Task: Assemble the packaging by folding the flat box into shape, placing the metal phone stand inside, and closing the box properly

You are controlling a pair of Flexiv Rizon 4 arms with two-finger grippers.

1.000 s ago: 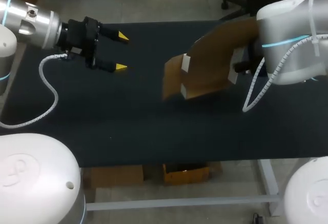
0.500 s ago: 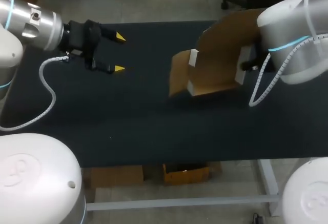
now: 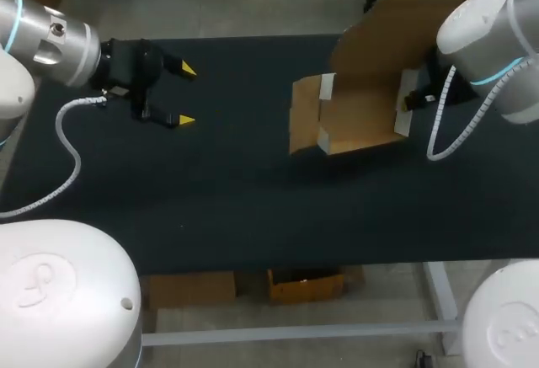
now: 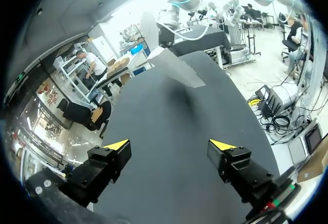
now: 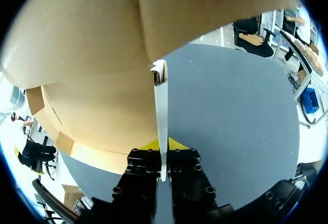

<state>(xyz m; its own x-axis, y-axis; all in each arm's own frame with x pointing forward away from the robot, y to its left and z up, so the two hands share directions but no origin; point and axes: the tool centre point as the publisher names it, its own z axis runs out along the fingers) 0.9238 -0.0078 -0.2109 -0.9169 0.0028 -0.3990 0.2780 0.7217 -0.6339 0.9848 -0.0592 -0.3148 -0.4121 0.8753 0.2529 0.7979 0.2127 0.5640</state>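
Observation:
The brown cardboard box (image 3: 354, 107) is partly unfolded, with white-edged flaps, and hangs tilted over the right half of the black table (image 3: 253, 208). My right gripper (image 5: 163, 144) is shut on a thin white-edged panel (image 5: 161, 106) of that box, and brown cardboard fills the view ahead of it. In the head view the box and my right arm (image 3: 493, 40) hide only part of its fingers. My left gripper (image 3: 184, 95) is open and empty over the table's left part, well apart from the box. In its wrist view the left gripper (image 4: 169, 145) faces the box (image 4: 174, 67) far ahead. No phone stand shows.
Bare black tabletop lies between my two grippers and in front of the box. The table's front edge (image 3: 278, 265) runs across the lower part of the head view. A white cable (image 3: 72, 157) hangs from my left arm over the table's left side.
My right arm has carried the box to the right and turned it more upright. My left gripper has drifted slightly left and stayed open.

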